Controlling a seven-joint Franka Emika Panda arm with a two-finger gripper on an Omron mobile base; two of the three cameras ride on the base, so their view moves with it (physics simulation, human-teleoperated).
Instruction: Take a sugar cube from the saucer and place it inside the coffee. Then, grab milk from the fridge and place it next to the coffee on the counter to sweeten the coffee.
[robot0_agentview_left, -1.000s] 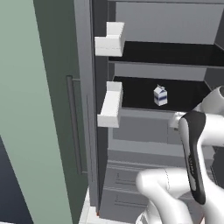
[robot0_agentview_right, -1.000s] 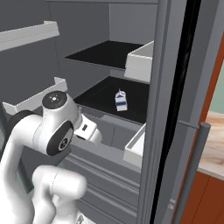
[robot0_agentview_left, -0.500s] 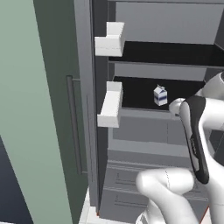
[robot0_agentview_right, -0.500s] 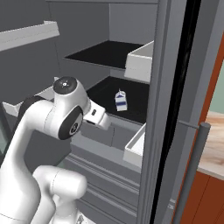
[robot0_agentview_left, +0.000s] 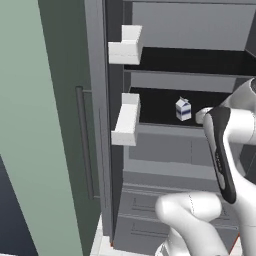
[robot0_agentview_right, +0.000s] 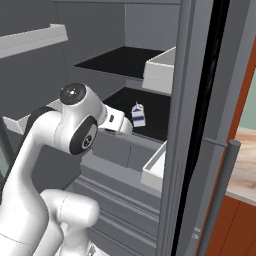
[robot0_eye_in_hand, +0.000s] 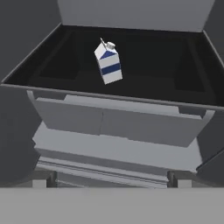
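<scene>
The fridge (robot0_agentview_left: 165, 150) stands open. The milk (robot0_agentview_left: 183, 109), a small white carton with a blue band, is upright on its dark middle shelf. In the right base view the milk (robot0_agentview_right: 138, 115) sits just beyond my hand. From the hand view the milk (robot0_eye_in_hand: 108, 63) is ahead and slightly left, near the front of the shelf. My gripper (robot0_eye_in_hand: 111, 180) is open, its fingertips (robot0_eye_in_hand: 43, 181) wide apart with nothing between them, short of the shelf's front edge. A strip of the counter (robot0_agentview_right: 246, 165) shows at the far right. The sugar cube, the saucer and the coffee are out of view.
White door bins (robot0_agentview_left: 127, 120) hang on the left door beside the shelf; another bin (robot0_agentview_right: 159, 167) sits on the right door, below the milk's level. Grey drawers (robot0_eye_in_hand: 109, 120) lie under the shelf. A long bar handle (robot0_agentview_right: 220, 195) runs down the right door.
My arm has risen and reached forward, bringing the hand up to shelf height and closer to the milk. The milk has not moved. The jaws stay open.
</scene>
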